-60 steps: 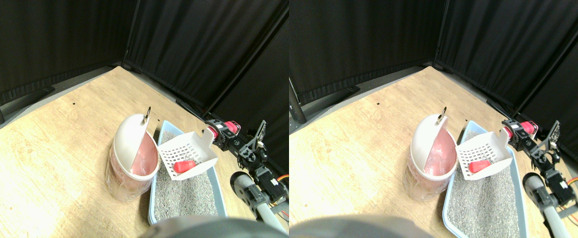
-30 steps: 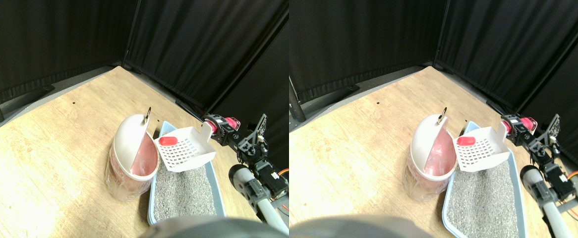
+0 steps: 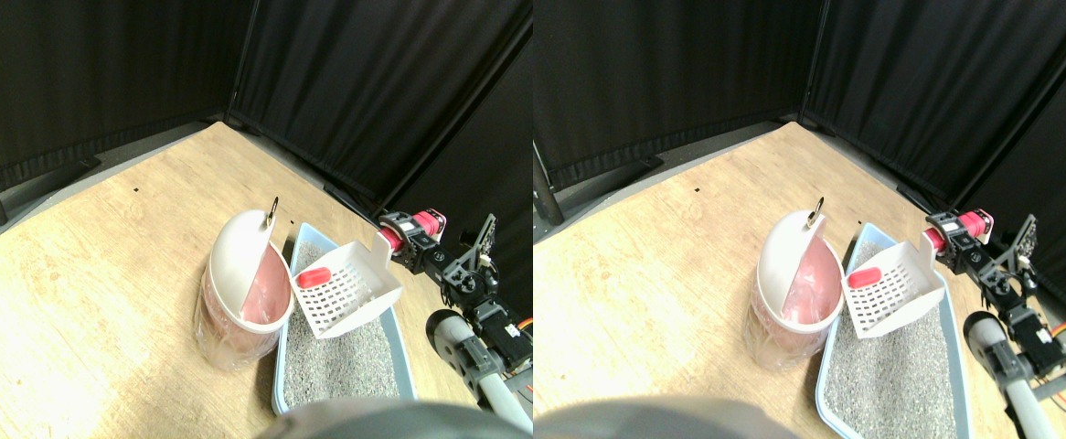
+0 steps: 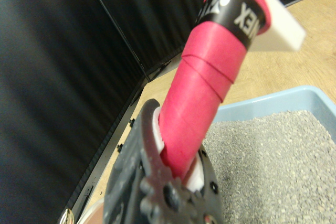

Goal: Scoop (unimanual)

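The light blue litter tray (image 3: 399, 340) of grey granules lay on the wooden floor (image 3: 85, 283), with the white swing-lid bin (image 3: 242, 285) touching it at 9 o'clock. The right gripper (image 3: 402, 244) was clamped on the pink-wrapped handle (image 4: 202, 98) of the white slotted scoop (image 3: 346, 291), which hung tilted over the tray. A red piece (image 3: 313, 275) lay at the scoop's 10 o'clock lip, just beside the bin's opening.

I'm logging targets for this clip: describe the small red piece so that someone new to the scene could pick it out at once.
Find the light blue litter tray at the lower right of the wooden floor, beside the white domed bin. Above it hangs a white slotted scoop, tilted toward the bin. The red piece lies at its lip nearest the bin, the only small solid red thing there.
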Robot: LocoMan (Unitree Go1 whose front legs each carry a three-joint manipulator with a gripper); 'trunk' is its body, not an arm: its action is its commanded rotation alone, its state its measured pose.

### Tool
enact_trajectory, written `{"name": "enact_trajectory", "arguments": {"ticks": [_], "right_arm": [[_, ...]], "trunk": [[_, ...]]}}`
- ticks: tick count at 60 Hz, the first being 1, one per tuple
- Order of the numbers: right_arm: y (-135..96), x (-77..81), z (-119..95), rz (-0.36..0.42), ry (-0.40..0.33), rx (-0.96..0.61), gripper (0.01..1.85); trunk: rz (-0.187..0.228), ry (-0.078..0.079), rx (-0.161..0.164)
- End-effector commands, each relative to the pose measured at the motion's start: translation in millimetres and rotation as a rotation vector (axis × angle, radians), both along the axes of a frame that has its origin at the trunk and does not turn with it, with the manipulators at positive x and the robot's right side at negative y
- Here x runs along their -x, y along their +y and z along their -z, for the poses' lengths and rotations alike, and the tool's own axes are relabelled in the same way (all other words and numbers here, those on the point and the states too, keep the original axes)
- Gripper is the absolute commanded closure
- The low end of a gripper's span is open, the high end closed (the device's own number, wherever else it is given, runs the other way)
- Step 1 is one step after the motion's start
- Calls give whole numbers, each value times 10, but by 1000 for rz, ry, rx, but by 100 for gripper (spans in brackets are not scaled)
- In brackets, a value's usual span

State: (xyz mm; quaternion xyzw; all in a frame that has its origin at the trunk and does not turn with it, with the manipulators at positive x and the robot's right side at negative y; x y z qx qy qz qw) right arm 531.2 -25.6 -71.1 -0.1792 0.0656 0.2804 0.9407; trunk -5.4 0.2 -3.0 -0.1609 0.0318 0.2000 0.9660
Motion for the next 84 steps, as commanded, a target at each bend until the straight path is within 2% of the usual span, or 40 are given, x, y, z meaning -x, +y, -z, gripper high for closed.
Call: {"name": "enact_trajectory", "arguments": {"ticks": [1, 9, 15, 17, 20, 31, 37, 41, 42, 43, 58, 67, 71, 74, 82, 84], "right_arm": [[84, 42, -96, -13, -31, -21, 170], [94, 26, -68, -12, -17, -9, 181], [93, 26, -66, -11, -20, -17, 156], [98, 20, -67, -5, -23, -17, 170], [107, 29, -84, -3, -26, -9, 181], [151, 79, -114, -35, -64, 57, 180], [184, 95, -129, -31, -66, 54, 160], [194, 99, -142, -26, -67, 51, 162], [197, 100, -146, -21, -65, 49, 175], [200, 100, -152, -16, -62, 49, 181], [212, 133, -192, 6, -67, 58, 181], [223, 149, -206, -24, -104, 45, 181], [230, 173, -228, -11, -102, 40, 170], [234, 190, -240, -12, -103, 40, 179], [228, 202, -233, -7, -106, 25, 181], [210, 188, -218, -19, -111, 0, 173]], "trunk": [[-36, 21, 5], [-40, 19, 4], [-41, 17, 2], [-41, 17, 1], [-40, 17, 1], [-36, 14, 2], [-37, 12, 3], [-37, 13, 4], [-37, 12, 5], [-37, 12, 5], [-38, 9, 5], [-37, 8, 4], [-36, 6, 5], [-37, 5, 5], [-36, 1, 6], [-36, 0, 4]]}}
